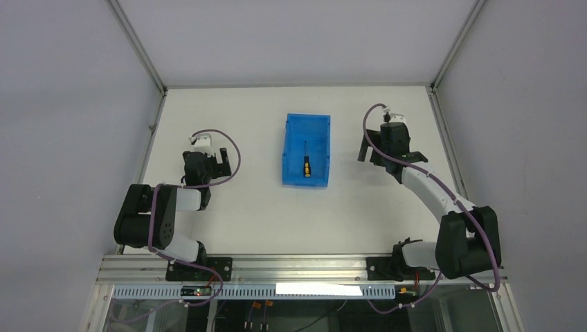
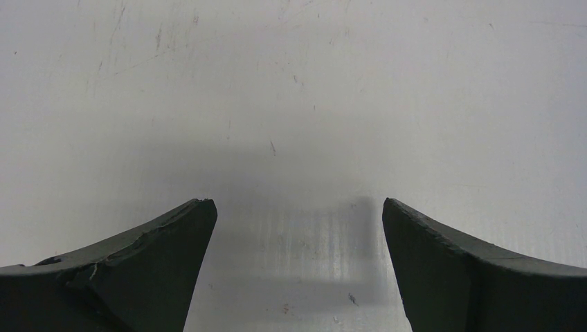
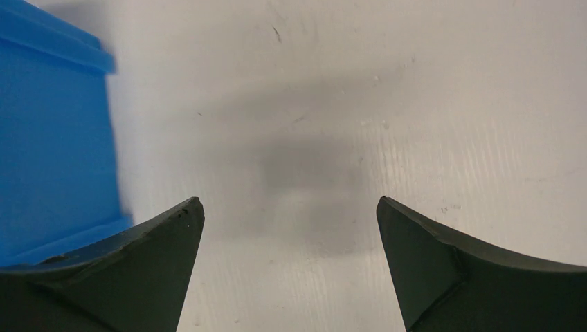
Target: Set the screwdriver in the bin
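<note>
The screwdriver [image 1: 306, 162], yellow-orange and black with a thin dark shaft, lies on the floor of the blue bin [image 1: 294, 173] at the middle of the table, shaft pointing away from the arms. To the right of the bin, my right gripper [image 1: 385, 151] stands open over bare table; its wrist view shows the bin's outer wall [image 3: 48, 145] at the left and empty fingers [image 3: 156, 256]. Left of the bin, my left gripper [image 1: 214, 162] is open too, with only white table between its fingers [image 2: 159, 256].
The white table [image 1: 235, 207] is framed by aluminium posts and grey walls on three sides. The two arm bases sit on the metal rail [image 1: 297, 266] at the near edge.
</note>
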Motion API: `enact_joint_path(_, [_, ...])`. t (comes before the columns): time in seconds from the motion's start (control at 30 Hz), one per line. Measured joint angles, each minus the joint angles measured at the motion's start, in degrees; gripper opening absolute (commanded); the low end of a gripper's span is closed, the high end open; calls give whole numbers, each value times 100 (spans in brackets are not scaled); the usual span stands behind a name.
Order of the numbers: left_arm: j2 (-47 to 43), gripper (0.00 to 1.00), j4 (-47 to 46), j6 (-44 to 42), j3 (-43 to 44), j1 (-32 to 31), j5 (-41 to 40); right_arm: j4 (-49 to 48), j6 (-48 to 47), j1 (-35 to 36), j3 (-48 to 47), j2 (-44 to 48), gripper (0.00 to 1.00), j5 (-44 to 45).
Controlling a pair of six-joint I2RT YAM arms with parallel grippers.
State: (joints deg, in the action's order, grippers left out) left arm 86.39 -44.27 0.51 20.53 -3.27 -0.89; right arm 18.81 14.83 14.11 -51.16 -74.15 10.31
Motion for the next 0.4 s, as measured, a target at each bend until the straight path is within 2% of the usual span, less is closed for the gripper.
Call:
enact_joint_path(0.17, [0,100,0,-2,0,0,0,-708,28,-87,940,-35,99,251])
enact_joint_path(0.4, [0,100,0,0,0,0,0,-1488,57,-92,1169,-177,99,535])
